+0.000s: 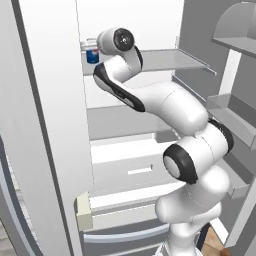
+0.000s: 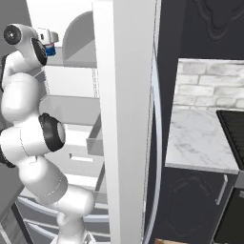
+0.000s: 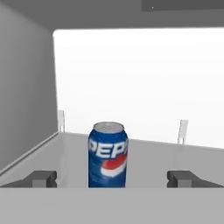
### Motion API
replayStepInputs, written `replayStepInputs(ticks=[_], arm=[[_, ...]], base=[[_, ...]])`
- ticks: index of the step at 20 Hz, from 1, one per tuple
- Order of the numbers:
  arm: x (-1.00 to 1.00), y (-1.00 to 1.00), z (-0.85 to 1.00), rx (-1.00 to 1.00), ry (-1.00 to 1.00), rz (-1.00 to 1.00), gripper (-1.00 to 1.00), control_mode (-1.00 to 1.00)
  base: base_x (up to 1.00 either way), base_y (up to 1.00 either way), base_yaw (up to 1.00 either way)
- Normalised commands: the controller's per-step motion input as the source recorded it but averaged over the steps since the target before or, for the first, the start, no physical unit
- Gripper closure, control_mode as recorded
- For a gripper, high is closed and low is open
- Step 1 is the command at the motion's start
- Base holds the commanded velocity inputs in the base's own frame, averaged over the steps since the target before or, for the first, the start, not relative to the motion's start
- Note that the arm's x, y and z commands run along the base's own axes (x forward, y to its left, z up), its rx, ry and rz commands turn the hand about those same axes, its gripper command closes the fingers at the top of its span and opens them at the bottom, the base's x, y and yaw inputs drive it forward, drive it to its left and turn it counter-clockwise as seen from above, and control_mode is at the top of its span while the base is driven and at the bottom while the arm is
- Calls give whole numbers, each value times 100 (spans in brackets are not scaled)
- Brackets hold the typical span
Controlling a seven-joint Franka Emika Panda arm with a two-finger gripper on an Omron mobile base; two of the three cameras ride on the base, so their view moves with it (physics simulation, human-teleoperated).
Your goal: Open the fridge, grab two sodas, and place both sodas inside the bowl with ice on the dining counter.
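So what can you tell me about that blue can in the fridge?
The blue can is a small cylinder with white Pepsi lettering, a red, white and blue emblem and a silvery top. It stands upright on a pale grey fridge shelf, near the shelf's left wall. The gripper is open with a fingertip either side, not touching it.

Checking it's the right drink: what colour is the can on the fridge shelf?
Blue can with white lettering, red-white-blue logo and silvery top; clearest in the hand view.
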Motion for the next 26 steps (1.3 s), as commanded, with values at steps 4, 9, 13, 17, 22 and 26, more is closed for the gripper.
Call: replayStepInputs(ticks=[4,9,13,17,22,26], arm=[[27,6,-9,0,0,0,-100,-100],[27,6,-6,0,0,0,-100,-100],[27,15,-11,0,0,0,-100,-100],[27,18,-9,0,0,0,-100,-100],[29,6,-2,0,0,0,-100,-100],[30,6,-3,0,0,0,-100,-100]], base=[[0,0,0],[0,0,0],[0,0,0],[0,0,0],[0,0,0],[0,0,0]])
